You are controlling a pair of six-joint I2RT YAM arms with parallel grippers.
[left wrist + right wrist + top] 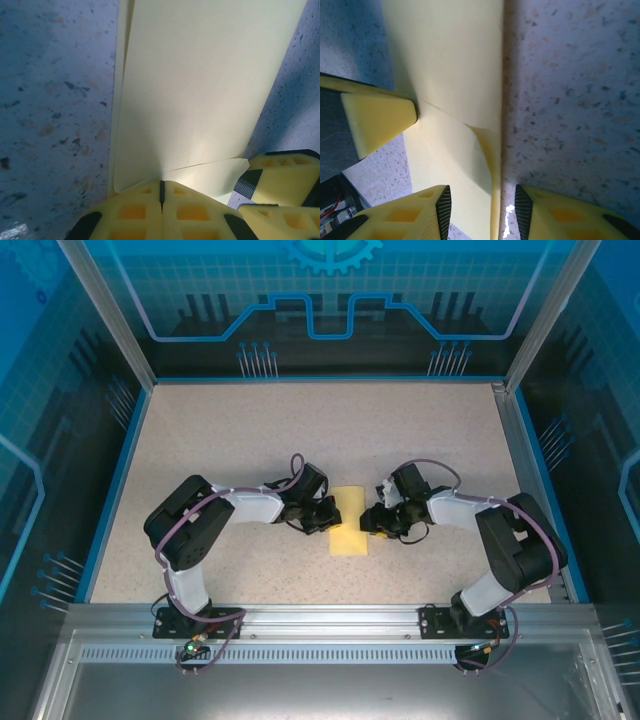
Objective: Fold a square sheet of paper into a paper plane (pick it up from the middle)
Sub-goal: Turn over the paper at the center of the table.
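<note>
The pale-yellow sheet of paper [349,530] lies folded into a narrow strip at the table's middle, between both arms. My left gripper [328,515] is shut, and its closed tips [161,186] press on the strip's left edge, where an upper layer [200,90] rises slightly. I cannot tell whether any paper sits between them. My right gripper [372,523] is open at the strip's right side. In the right wrist view its jaws [482,200] straddle the paper's folded right edge [495,150], where a small flap curls up. The left gripper's fingertip [375,120] touches the paper there.
The speckled beige tabletop [220,440] has a blue rim and stands inside a blue-walled enclosure. An aluminium rail [320,625] carrying both arm bases runs along the near edge. The right gripper's fingers [282,172] sit close to the left gripper's side.
</note>
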